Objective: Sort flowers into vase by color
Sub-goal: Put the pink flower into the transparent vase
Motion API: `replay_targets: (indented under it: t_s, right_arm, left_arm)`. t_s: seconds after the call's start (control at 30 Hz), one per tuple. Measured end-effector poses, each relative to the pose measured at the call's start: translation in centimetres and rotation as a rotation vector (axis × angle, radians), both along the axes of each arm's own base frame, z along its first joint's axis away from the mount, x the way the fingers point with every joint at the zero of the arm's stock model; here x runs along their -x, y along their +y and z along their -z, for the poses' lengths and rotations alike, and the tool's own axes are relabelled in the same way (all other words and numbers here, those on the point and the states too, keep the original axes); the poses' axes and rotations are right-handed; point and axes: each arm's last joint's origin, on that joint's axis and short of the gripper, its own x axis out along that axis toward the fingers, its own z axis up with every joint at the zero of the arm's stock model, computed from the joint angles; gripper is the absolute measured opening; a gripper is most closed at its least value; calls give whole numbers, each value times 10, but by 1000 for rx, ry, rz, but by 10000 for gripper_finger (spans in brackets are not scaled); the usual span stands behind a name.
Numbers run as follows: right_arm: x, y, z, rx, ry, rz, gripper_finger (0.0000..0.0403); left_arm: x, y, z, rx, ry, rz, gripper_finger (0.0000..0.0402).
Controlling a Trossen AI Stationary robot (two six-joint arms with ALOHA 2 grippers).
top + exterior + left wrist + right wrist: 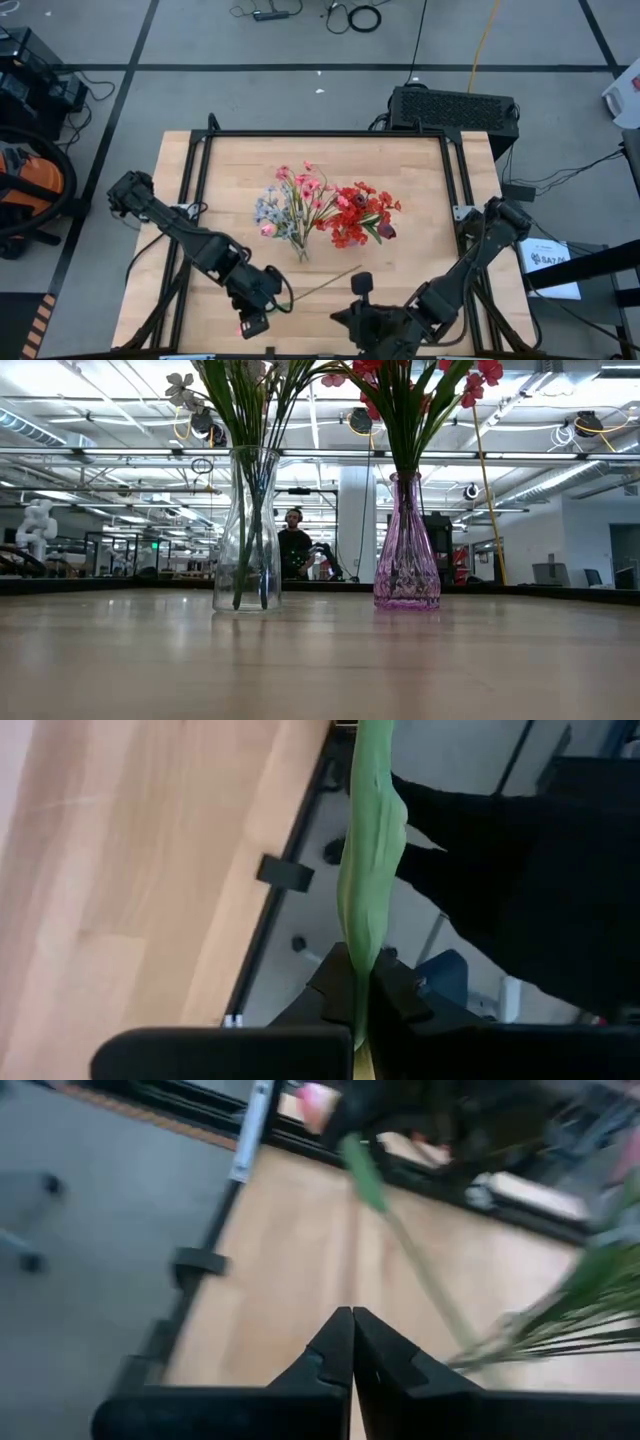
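Note:
Two vases stand mid-table: a clear vase [247,530] with pink and pale white-blue flowers [290,205], and a pink glass vase [407,545] with red flowers [362,215]. My left gripper [252,312] is near the table's near edge, shut on a single green stem [325,283] with a pink bloom [315,1105]. The stem's thin free end points toward the red flowers. My right gripper [362,285] is shut and sits just near of that free end, touching nothing that I can see. Neither gripper shows in the low view. My left gripper pinches the flower stem between its two fingers at a green leaf [362,935] close to the bloom end. The fingers lie across the stem. The rest of the stem [420,1270] runs out well above the table toward the right; it does not rest on the wood.
A black metal frame [320,133] borders the wooden table [420,190]. Bare wood lies in front of the vases and on both sides. Off the table are a black box [455,108] behind the far edge, floor cables, and a person far off [293,545] in the room.

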Motion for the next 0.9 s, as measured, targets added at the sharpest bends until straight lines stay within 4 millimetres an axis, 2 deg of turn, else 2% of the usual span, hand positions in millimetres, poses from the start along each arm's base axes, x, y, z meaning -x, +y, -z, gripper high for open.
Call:
replay_targets:
  t_s: [0.17, 0.33, 0.43, 0.63, 0.9]
  right_arm:
    - [-21, 7, -15, 181, 6, -44, 0]
    - [-48, 19, -8, 457, 6, -44, 0]
    - [-58, 26, -9, 559, -14, -28, 3]
    - [-65, 34, -5, 641, 15, -68, 35]
    - [-64, 25, 0, 692, 79, -25, 94]
  left_arm:
    - [-9, 0, -4, 58, -61, -6, 7]
    - [-18, 1, -11, 134, -140, -7, 7]
    - [-22, 4, -13, 148, -159, -16, 7]
    - [-23, 5, -13, 153, -168, -21, 10]
    - [-24, 6, -13, 158, -154, -41, 14]
